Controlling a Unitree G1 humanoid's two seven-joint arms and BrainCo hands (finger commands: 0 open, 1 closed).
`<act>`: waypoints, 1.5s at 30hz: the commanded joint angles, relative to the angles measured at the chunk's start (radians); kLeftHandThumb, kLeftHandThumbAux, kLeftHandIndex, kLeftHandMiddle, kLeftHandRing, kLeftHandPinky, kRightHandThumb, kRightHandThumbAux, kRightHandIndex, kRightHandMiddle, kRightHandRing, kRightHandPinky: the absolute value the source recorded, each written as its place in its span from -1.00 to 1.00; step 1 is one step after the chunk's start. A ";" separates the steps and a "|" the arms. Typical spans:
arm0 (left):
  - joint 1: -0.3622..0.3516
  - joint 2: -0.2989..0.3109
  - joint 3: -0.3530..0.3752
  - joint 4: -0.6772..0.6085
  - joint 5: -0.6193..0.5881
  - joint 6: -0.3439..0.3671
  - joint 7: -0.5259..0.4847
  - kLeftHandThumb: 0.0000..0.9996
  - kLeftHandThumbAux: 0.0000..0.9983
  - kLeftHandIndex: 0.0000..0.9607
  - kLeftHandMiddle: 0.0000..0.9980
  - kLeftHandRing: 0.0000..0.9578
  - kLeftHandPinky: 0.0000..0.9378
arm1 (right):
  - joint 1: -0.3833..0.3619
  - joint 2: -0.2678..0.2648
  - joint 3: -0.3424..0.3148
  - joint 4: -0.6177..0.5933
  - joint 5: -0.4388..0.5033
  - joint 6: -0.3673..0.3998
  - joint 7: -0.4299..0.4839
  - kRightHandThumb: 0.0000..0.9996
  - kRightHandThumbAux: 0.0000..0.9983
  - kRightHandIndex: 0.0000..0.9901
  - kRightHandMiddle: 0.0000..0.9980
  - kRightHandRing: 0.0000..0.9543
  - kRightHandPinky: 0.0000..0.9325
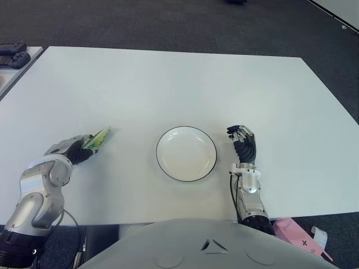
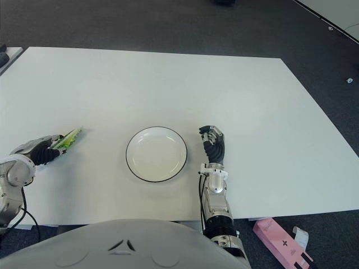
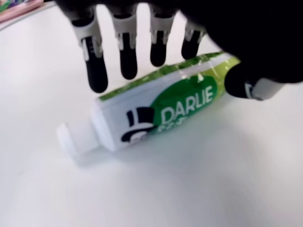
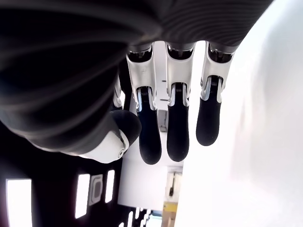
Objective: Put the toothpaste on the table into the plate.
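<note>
A broad white table (image 1: 179, 84) fills most of both eye views, set on a dark carpeted floor (image 1: 168, 22). Near the table's front edge, roughly at its middle, a round white plate (image 1: 186, 153) with a thin dark rim is seen, and nothing lies in it. The right hand (image 1: 242, 141) is shown just to the right of the plate, over the table; in its wrist view the fingers (image 4: 178, 127) hang loosely bent with a gap to the thumb, and nothing is held. The left hand (image 1: 76, 148) is placed well to the left of the plate, near the table's front left part. Under and between its fingers (image 3: 97, 71) and thumb the toothpaste (image 3: 161, 113) is found, a green and white tube printed with "DARLIE", lying flat on the table surface with its white cap (image 3: 75, 142) pointing away from the palm. The tube is bracketed by the fingertips on one side and the thumb on the other, so a grasp around it is indicated while it lies on the table, well apart from the plate. A pink box (image 2: 280, 242) is visible on the floor below the table's front right edge.
</note>
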 commanded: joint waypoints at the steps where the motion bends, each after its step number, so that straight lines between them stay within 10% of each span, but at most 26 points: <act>1: 0.014 -0.009 0.002 0.021 -0.030 -0.047 0.038 0.17 -0.46 -1.00 -0.76 -0.62 -0.38 | 0.023 -0.002 0.000 0.014 -0.007 0.030 0.000 0.43 0.47 -0.14 -0.09 -0.09 -0.08; 25: -0.029 -0.051 -0.126 0.223 0.000 -0.120 0.169 0.14 -0.50 -1.00 -0.74 -0.66 -0.50 | 0.036 -0.003 -0.003 -0.007 -0.008 0.056 -0.006 0.42 0.47 -0.14 -0.09 -0.11 -0.10; 45: -0.113 -0.176 -0.229 0.549 0.093 -0.152 0.618 0.19 -0.43 -1.00 -0.69 -0.68 -0.57 | 0.048 -0.010 -0.010 -0.026 -0.006 0.081 -0.005 0.42 0.47 -0.14 -0.10 -0.13 -0.12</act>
